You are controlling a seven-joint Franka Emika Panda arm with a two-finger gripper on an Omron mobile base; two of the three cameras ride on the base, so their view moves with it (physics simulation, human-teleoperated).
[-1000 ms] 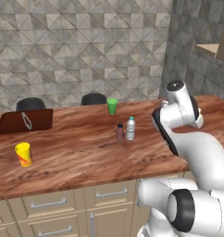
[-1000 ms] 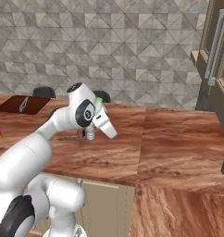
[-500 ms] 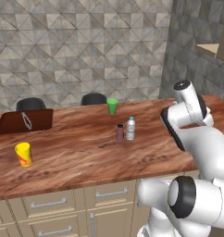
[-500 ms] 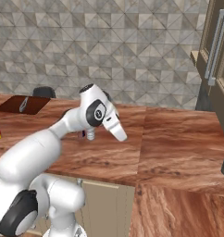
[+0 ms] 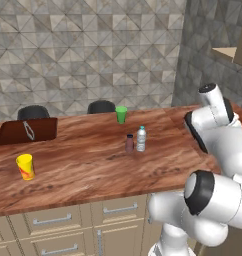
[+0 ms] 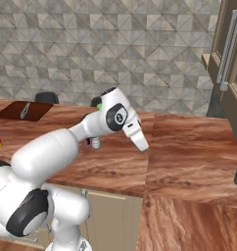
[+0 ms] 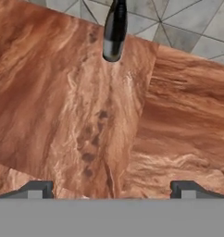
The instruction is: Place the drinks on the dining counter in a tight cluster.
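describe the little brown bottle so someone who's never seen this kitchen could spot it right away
Look at the long reddish wooden counter under the grey tiled wall. Near its middle, in front of a green cup, two small bottles stand side by side. The brown bottle is the shorter, dark maroon one; its neighbour, the water bottle, is clear with a blue-green cap.
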